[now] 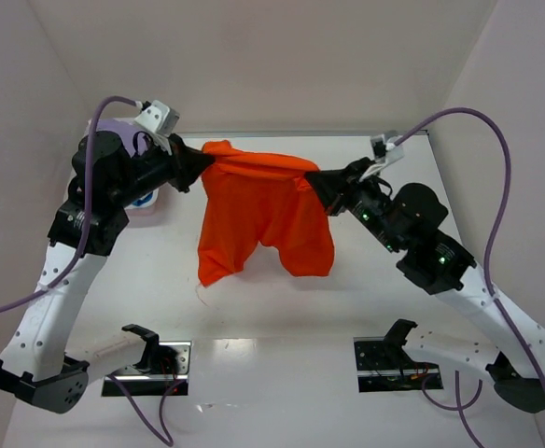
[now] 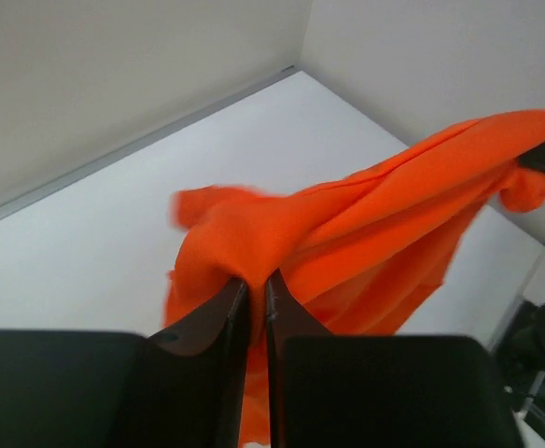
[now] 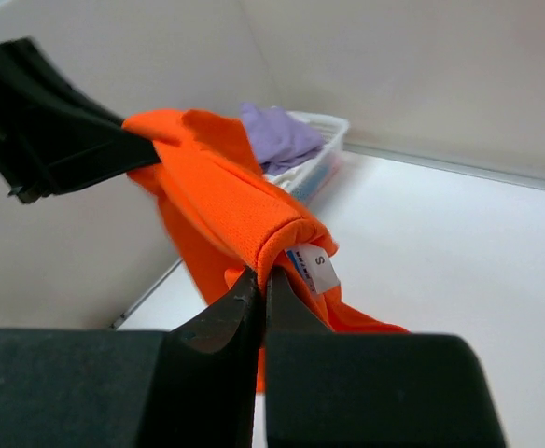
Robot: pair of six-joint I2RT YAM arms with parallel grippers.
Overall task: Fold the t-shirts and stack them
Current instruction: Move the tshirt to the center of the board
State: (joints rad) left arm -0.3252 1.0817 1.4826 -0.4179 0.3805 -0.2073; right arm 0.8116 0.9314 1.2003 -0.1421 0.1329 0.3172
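Orange tee [image 1: 265, 219]: hangs in the air betw both grippers, top edge pulled into a tight rope. Body + sleeves droop toward the table [image 1: 272, 317]. Can't tell if the hem touches it.
L gripper [image 1: 196, 168]: fingers nearly together w/ a bunch of cloth nipped at the tips. A thin slit shows betw them in the wrist view, so imo the hold is light.
R gripper [image 1: 317, 179]: pressed tight on the fabric right by the neck. The white size tag [image 3: 314, 271] pokes out next to the fingertip.
Other stuff: white basket [image 3: 324, 126] at the far L w/ a lilac garment [image 3: 277, 135] in it, well apart from the tee.
Step rn: looks like you're spreading the tee to lay it flat before folding. Early in the job imo, no fold made yet, no stack visible.
How to do it well: don't let one side go while it's up, or it swings off the other grip & lands crumpled. Bring both grippers down together, let the hem touch first, then drag toward yourself so the body lays flat. Hold them level & as wide as the cloth allows.
Watch out: R grip is at the neck, not a shoulder, so the tee prob lands skewed. You'll likely need a regrab.
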